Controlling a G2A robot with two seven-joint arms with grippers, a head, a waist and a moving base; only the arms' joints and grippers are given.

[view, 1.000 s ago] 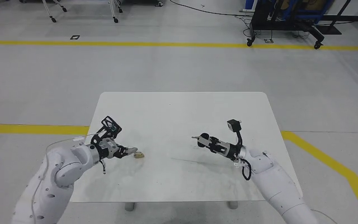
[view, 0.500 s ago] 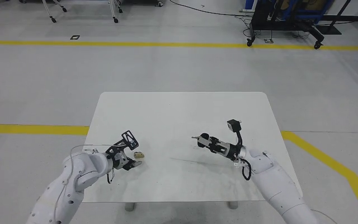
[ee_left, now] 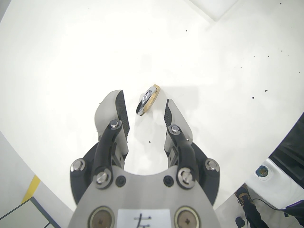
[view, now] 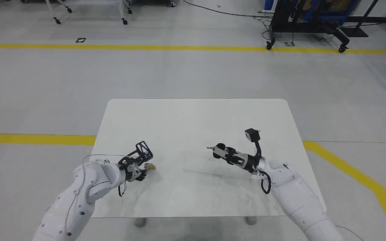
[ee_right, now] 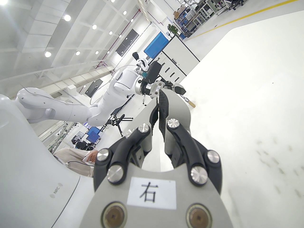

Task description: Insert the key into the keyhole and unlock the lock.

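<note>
A small brass padlock [ee_left: 147,100] with a silver shackle lies on the white table [view: 193,114], also seen as the padlock [view: 150,167] near the table's front left. My left gripper [ee_left: 144,97] is open and low over the table, one finger on each side of the padlock without touching it. Out at the centre right, my right gripper [view: 215,149] hovers above the table, shut on the key [view: 208,147], whose thin tip points toward the padlock. In the right wrist view the right gripper [ee_right: 159,94] has its pads pressed together, with the padlock [ee_right: 191,104] far beyond.
The table's front edge runs close behind the left arm. Bare tabletop [view: 181,156] separates the two grippers. Yellow floor lines [view: 181,46] and a black cart [view: 313,24] lie well beyond the table.
My left arm swung in toward the padlock and turned its wrist, so its open fingers now flank the padlock. The right arm and key stayed still.
</note>
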